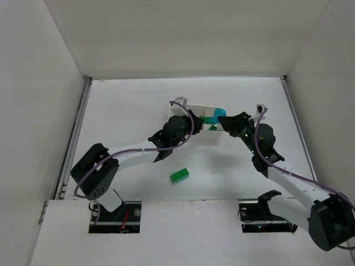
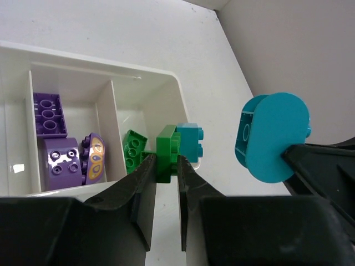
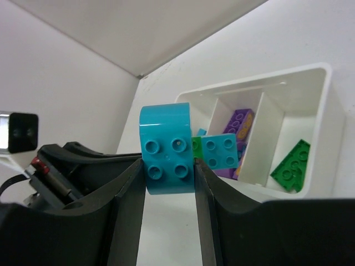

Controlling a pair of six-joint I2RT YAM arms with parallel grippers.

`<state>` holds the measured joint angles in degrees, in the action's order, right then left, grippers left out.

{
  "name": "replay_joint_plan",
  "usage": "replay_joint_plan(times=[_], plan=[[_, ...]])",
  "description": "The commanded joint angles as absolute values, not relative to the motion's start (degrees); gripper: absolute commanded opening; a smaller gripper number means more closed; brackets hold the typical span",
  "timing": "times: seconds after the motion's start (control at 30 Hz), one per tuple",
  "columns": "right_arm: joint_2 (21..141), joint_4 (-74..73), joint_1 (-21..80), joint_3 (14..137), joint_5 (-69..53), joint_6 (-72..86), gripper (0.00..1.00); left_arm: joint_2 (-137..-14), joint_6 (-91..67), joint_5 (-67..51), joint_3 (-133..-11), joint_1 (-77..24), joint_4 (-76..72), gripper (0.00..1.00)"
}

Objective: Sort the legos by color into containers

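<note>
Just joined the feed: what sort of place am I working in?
Likely a lab test cell: plain white walls box in a white table holding a compartment tray and a loose green brick.

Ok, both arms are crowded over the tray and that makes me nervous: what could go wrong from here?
1. The left gripper pinches a green brick with a small cyan brick apparently stuck to it. Released together, one would land among the wrong colour.
2. The right gripper, holding the rounded cyan brick, sits close to the left one by the tray. They could bump and knock a piece loose.
</note>
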<state>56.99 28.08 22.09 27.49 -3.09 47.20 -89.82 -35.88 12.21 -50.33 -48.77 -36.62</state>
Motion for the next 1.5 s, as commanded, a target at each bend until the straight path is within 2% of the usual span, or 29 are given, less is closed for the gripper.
replay_joint_plan(times=[0.0, 0.23, 0.43, 0.63, 0.77, 1.03, 1.47], plan=[[55.9, 28.91, 21.93, 27.51, -0.27, 45.44, 0.3, -86.84, -35.77, 12.3, -49.58, -48.39, -38.94, 0.07], [58.09, 29.35, 23.68, 28.91, 0.35, 44.56, 0.3, -76.84, -35.77, 14.15, -39.3, -47.59, -37.36, 0.08], [68.36, 29.71, 29.74, 34.26, 2.72, 44.56, 0.3, -61.12, -36.47, 15.2, -29.28, -46.28, -32.97, 0.08], [78.29, 28.39, 34.75, 42.87, 6.94, 42.89, 0.3, -42.57, -38.58, 16.43, -21.19, -43.47, -24.98, 0.09], [86.55, 26.28, 36.95, 50.08, 8.52, 41.49, 0.3, -34.56, -39.72, 17.14, -17.94, -41.44, -19.26, 0.09], [95.0, 24.97, 37.66, 56.59, 10.28, 41.49, 0.3, -27.42, -42.71, 17.23, -13.71, -40.47, -15.3, 0.09], [102.65, 24.17, 39.51, 63.02, 10.9, 42.8, 0.31, -29.97, -44.03, 17.13, -13.71, -41.35, -17.22, 0.09]])
